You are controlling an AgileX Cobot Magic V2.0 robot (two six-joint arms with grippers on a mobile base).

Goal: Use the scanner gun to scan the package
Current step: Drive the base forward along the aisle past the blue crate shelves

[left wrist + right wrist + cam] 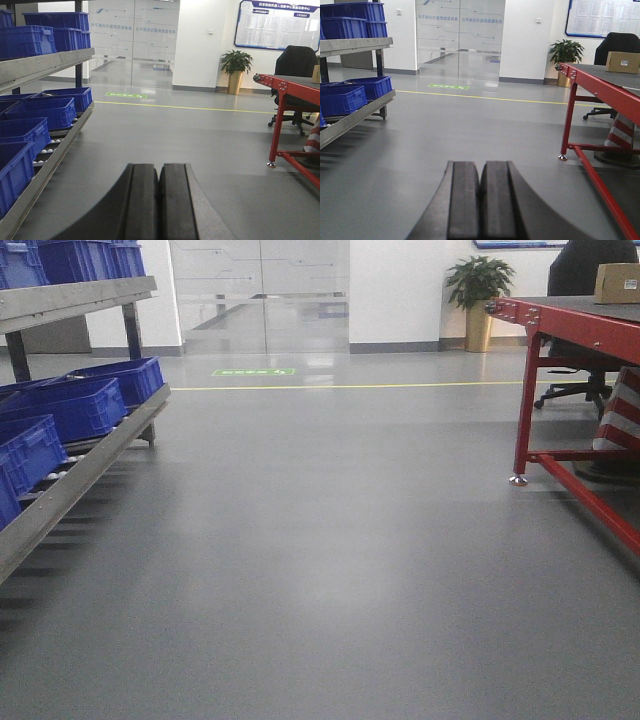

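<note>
Claws first: the left claw (159, 171) is clenched, its two black pads (142, 200) pressed flat together with nothing between them. The right claw (480, 169) is clenched the same way and just as empty. Both point level and low across open grey floor (320, 570), well apart from anything they could pick up.

Ahead and off to the right of the right claw stands a red-framed worktop (600, 89). At its far end, well out of reach, sits the package (622, 62), a tan cardboard box with a small white label on the face turned this way. The scanner gun shows in none of the views, so I cannot say where it lies. Past the worktop are a black office chair (620, 44) and a potted plant (566, 51) by the wall. To the left of the left claw runs a rack (47, 62) of blue crates (45, 112).

To my eye the task has barely begun and this is the approach: nothing is grasped and nothing scanned. The next move calls for the base to roll forward and swing right until the worktop is within reach, minding the red leg (566, 125) and the striped cone (619, 134) beneath it. Then the scanner has to be found, and one claw must spread to take it before its head can be aimed at that white label.
</note>
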